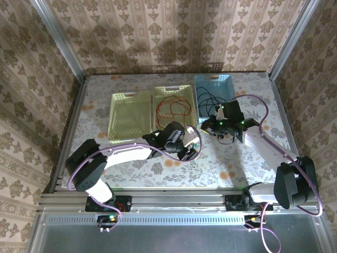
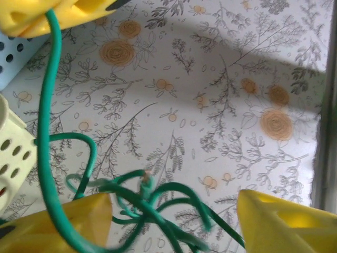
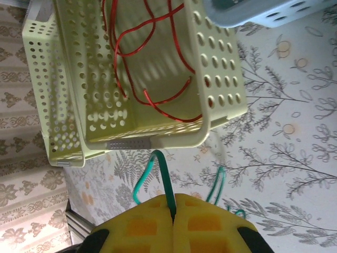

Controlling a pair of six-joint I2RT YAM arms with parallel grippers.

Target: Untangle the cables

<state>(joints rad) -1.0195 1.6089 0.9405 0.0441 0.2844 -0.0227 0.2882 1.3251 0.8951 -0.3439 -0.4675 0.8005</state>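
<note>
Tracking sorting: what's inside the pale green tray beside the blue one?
A loose red cable lies in the tray; the left arm covers its near corner from above.

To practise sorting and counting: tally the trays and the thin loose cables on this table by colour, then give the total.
Pale green trays: 2
Blue tray: 1
Red cable: 1
Black cable: 1
Green cables: 2
Total: 7
</note>
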